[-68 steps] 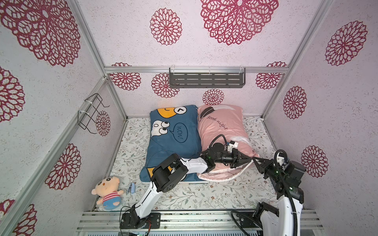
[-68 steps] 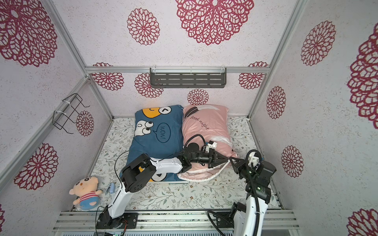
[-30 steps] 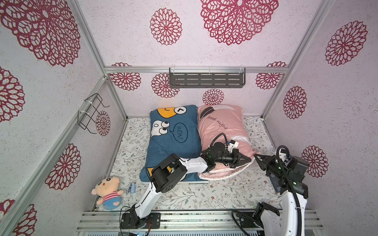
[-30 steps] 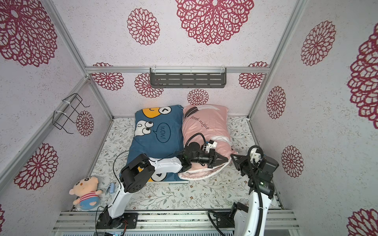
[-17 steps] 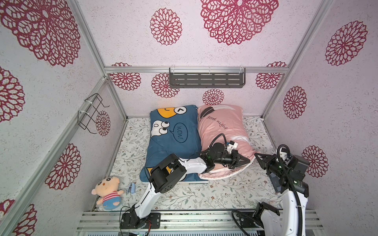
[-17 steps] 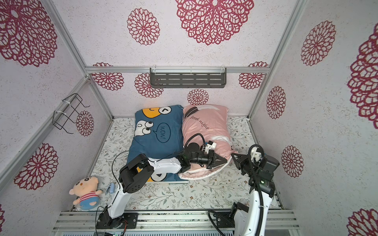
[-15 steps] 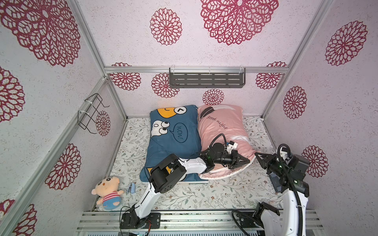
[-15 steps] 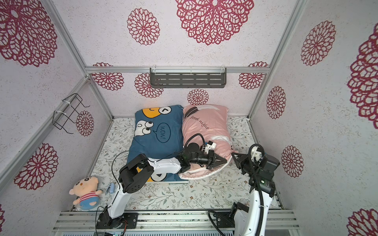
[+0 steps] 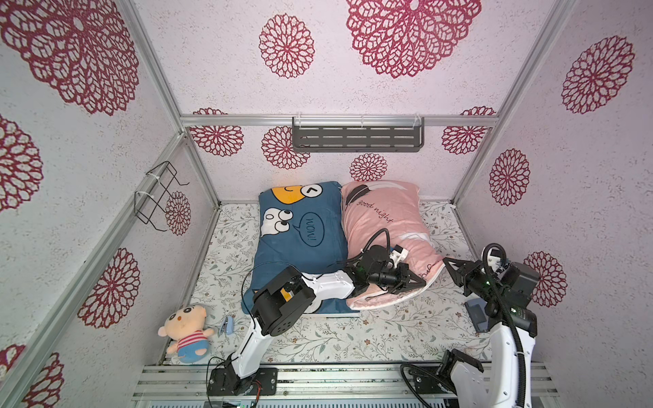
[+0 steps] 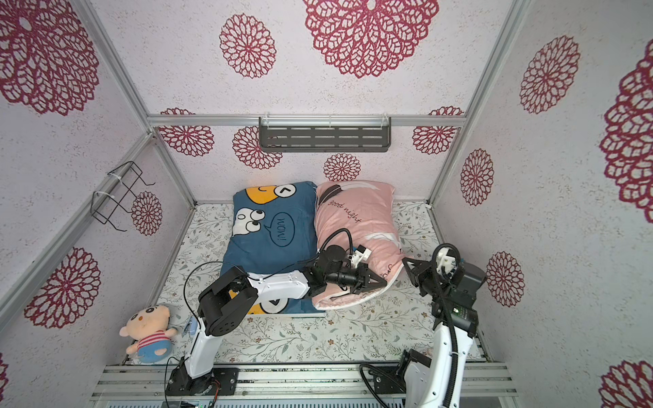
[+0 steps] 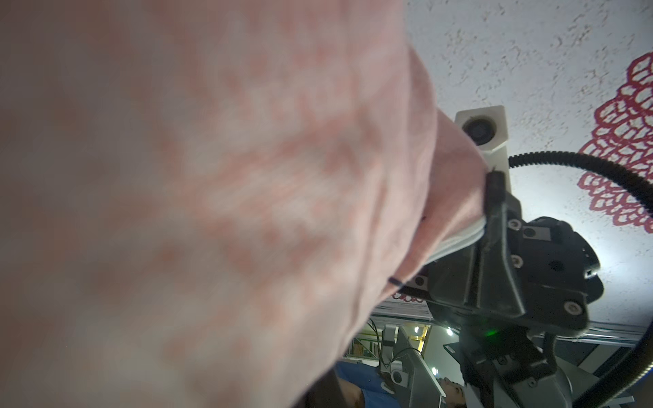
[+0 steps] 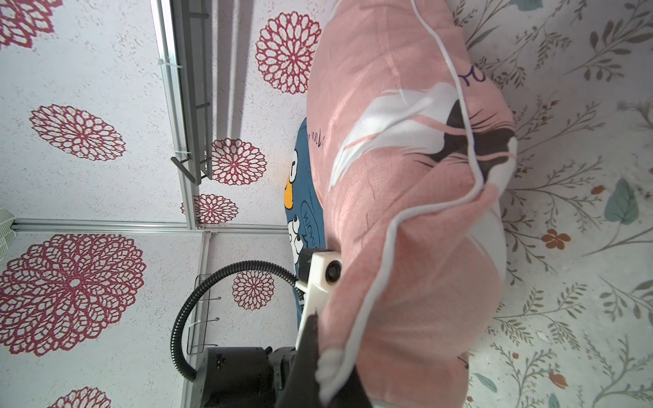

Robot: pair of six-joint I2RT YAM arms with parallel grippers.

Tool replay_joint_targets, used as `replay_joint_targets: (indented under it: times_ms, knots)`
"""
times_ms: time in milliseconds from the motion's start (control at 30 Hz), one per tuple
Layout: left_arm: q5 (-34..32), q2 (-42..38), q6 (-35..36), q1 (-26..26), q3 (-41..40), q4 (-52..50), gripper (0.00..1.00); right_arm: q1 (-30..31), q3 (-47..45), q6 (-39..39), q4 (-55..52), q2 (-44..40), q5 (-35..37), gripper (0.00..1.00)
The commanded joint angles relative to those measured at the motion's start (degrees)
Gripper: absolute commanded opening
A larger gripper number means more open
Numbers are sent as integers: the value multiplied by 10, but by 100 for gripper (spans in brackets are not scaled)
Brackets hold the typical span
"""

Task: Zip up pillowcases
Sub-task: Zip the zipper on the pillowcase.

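Two pillowcases lie side by side on the floral sheet. The blue pillowcase (image 9: 300, 243) (image 10: 272, 247) with cartoon faces is on the left. The pink pillowcase (image 9: 385, 219) (image 10: 357, 219) (image 12: 406, 212) is on the right, and its fabric fills the left wrist view (image 11: 212, 176). My left gripper (image 9: 418, 282) (image 10: 383, 282) reaches across the blue one and is shut on the pink pillowcase's near white-piped edge; one of its fingers (image 12: 311, 339) shows there. My right gripper (image 9: 446, 261) (image 10: 405, 261) (image 11: 494, 190) is shut on the same edge at the near right corner.
A plush doll (image 9: 185, 328) and a small blue clip (image 9: 228, 325) lie at the near left. A grey shelf (image 9: 357, 137) hangs on the back wall and a wire rack (image 9: 159, 194) on the left wall. A dark flat object (image 9: 475, 314) lies beside the right arm.
My right arm has drawn back to the right and its gripper has shifted slightly toward the far side at the pink corner. The left gripper has moved slightly down, to the left and toward the near side.
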Motion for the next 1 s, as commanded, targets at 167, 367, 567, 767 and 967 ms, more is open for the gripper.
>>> replay_joint_targets:
  times_ms: [167,367,567,767,967]
  knots:
    - [5,-19,58,5,-1,-98,0,-6,43,2,67,1,-6,0]
    - [-10,-31,117,6,4,-172,0,-5,43,1,70,6,-3,0]
    - [-23,-37,159,5,10,-224,0,-5,51,0,75,13,-1,0]
    - [-43,-44,211,6,17,-286,0,-5,64,-1,77,23,4,0]
    - [-63,-54,263,8,18,-347,0,-5,76,-1,83,32,7,0]
